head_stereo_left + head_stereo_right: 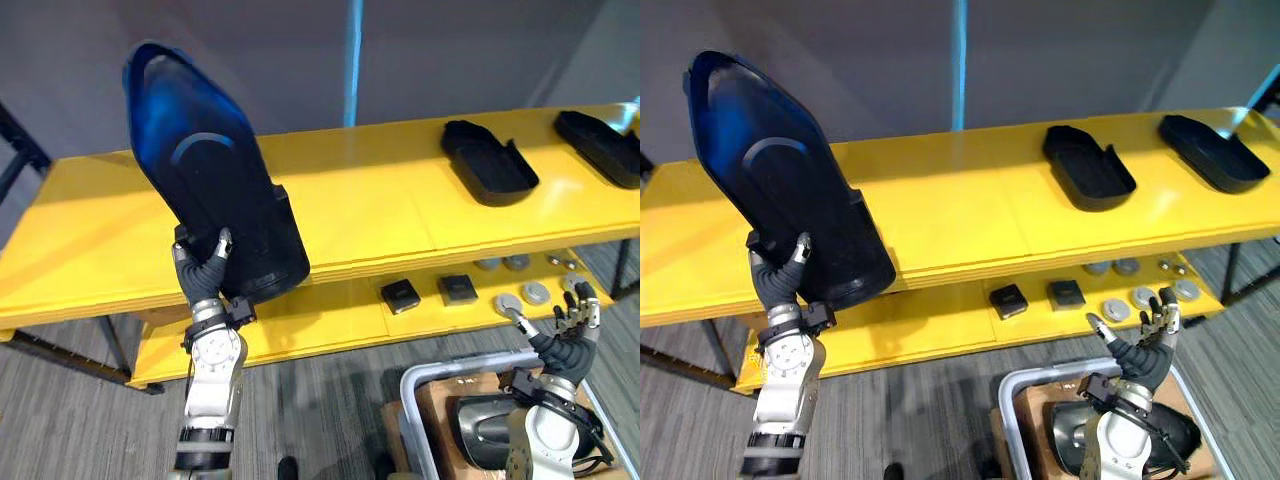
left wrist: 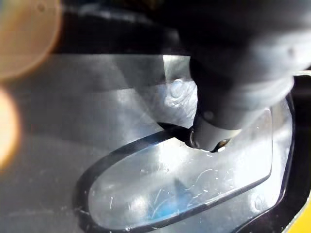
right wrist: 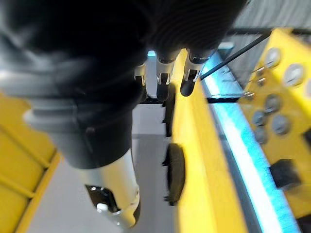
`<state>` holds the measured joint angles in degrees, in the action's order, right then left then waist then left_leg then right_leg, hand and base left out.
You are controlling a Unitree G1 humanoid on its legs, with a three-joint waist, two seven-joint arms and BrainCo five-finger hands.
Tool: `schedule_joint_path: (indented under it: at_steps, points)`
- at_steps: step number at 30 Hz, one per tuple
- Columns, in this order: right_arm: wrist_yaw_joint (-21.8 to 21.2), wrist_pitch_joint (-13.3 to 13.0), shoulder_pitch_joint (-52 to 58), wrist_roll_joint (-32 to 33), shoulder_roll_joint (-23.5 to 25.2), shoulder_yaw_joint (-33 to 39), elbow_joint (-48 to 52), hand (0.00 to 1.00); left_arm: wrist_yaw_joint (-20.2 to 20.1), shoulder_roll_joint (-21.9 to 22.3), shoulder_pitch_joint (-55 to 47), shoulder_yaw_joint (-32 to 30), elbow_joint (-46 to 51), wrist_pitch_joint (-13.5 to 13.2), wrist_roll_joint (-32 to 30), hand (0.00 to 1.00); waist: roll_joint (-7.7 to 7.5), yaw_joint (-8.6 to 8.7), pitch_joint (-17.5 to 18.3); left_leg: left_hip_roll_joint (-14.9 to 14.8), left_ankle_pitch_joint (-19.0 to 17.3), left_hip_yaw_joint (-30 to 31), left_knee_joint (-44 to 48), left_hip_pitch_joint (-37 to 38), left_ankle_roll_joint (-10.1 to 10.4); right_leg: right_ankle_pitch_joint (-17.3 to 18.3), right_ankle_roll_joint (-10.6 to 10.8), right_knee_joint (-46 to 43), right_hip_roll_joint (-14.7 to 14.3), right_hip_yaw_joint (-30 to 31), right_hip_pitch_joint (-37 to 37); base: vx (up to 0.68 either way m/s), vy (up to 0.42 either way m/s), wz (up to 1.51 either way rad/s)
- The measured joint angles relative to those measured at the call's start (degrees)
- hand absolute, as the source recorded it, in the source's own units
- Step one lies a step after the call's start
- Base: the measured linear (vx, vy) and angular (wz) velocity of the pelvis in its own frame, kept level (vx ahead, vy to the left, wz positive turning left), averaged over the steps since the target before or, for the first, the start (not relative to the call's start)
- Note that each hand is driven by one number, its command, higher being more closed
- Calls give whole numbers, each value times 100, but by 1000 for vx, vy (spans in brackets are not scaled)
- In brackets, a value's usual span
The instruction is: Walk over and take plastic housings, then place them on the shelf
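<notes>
My left hand [image 1: 204, 280] is shut on the lower end of a large black plastic housing [image 1: 212, 175]. It holds the housing up steeply tilted over the left part of the yellow shelf's top board [image 1: 370, 200]. In the left wrist view the housing's glossy inner face [image 2: 180, 189] lies close behind my thumb [image 2: 218, 116]. Two more black housings [image 1: 488, 162] [image 1: 602, 146] lie flat on the right of the top board. My right hand [image 1: 566, 338] hovers low at the right in front of the shelf, open with spread fingers [image 3: 163, 73] and holding nothing.
The lower yellow board [image 1: 330, 320] carries two small black blocks [image 1: 400, 295] and several grey round discs [image 1: 535, 293]. A silver-framed cart [image 1: 425, 385] below my right hand holds another dark housing [image 1: 485, 425]. Grey carpet lies in front of the shelf.
</notes>
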<state>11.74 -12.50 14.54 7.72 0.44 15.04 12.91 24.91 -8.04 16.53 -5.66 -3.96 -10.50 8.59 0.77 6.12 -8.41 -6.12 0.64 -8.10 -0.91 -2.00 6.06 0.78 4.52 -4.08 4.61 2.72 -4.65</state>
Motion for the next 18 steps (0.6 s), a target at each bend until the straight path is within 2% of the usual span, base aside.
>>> schedule_joint_path:
  at_steps: [4,7,11,15,18]
  points:
    - [-266,3,470,-2,-1,-599,-1,0,-155,-597,886,-23,-944,13,757,100,5,253,-1,2,10,-303,-127,170,-4,-67,11,98,-23,278,14,49,49,-40]
    - [-467,4,689,-3,-15,-865,-1,0,-342,-1044,1521,40,-1593,19,1277,100,15,294,-6,1,41,-413,-172,222,-4,-68,11,130,-20,338,12,57,36,-17]
    - [-593,4,758,-3,-113,-1200,-1,0,-530,-1605,2171,319,-2687,97,1619,100,22,292,-10,1,113,-421,-179,158,7,-91,-14,176,-15,333,-51,33,12,0]
    - [-650,6,696,-4,-272,-1514,0,0,-806,-2040,2769,740,-3867,399,1827,100,50,286,-98,8,173,-411,-186,11,-15,-141,-29,179,-7,317,-192,0,0,0]
    - [-677,8,619,-16,-297,-1675,0,0,-1065,-2246,3141,982,-4502,726,1803,100,58,286,-238,20,223,-391,-186,-72,-24,-189,-44,215,5,300,-249,-15,14,4]
